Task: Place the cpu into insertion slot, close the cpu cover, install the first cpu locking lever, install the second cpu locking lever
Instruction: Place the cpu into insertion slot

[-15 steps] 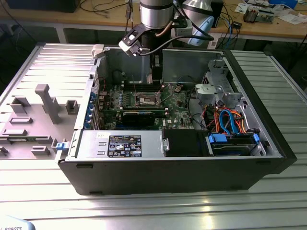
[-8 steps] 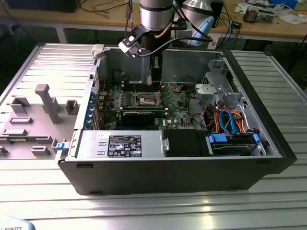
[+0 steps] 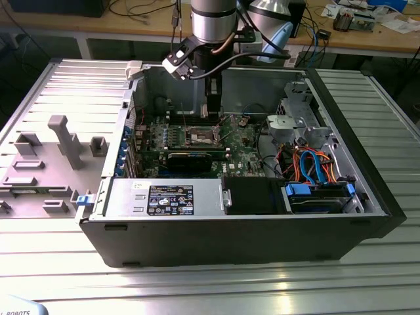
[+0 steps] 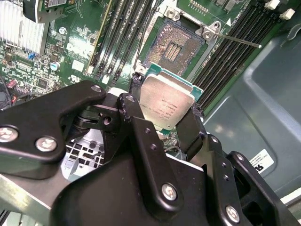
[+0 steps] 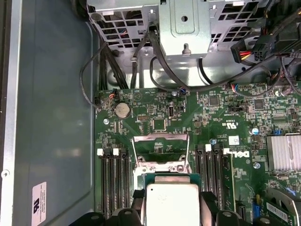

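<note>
Black gripper (image 4: 164, 115) linkage sits closest to me. Its jaws pinch the cpu (image 4: 167, 100) by two opposite edges, silver top facing the second wrist view. Cpu hangs over the motherboard (image 4: 75, 47), just beside the insertion slot (image 4: 175, 47), which lies uncovered. In the first wrist view I see the cpu cover (image 5: 160, 138) swung open.

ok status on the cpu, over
Gripper shut on the cpu, held near the insertion slot. Slot uncovered, cpu not yet in. Nothing seen between them.
</note>
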